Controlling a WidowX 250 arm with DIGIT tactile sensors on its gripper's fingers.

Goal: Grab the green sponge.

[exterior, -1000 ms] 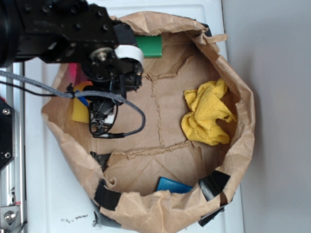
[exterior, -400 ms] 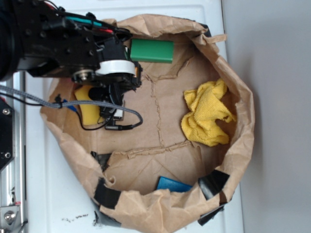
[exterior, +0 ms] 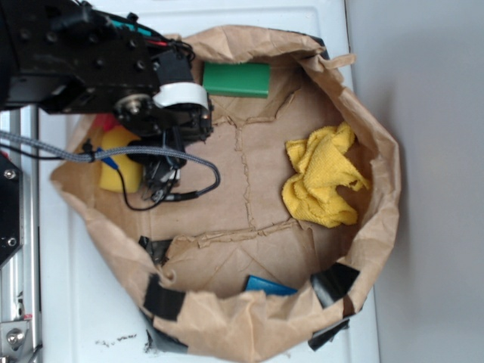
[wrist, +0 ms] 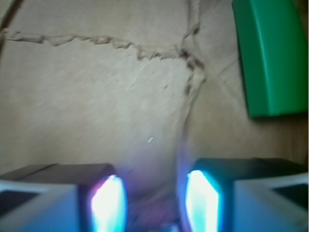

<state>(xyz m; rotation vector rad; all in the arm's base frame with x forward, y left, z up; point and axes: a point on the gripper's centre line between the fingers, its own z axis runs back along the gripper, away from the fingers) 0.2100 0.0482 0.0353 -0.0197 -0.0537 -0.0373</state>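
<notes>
One green sponge (exterior: 236,79) lay flat on the brown paper at the far rim of the paper bag (exterior: 249,333), just beside the raised edge. The end effector (wrist: 154,200) hung over bare paper near it, fingers (wrist: 110,203) apart with a narrow gap and nothing between them. The likeliest failure was a descent short of the sponge, closing on paper, or the arm snagging the crumpled rim while reaching toward it. A yellow block (exterior: 119,162) sat close under the arm, and the yellow cloth (exterior: 324,178) lay well apart. Open room remained across the middle of the bag.
</notes>
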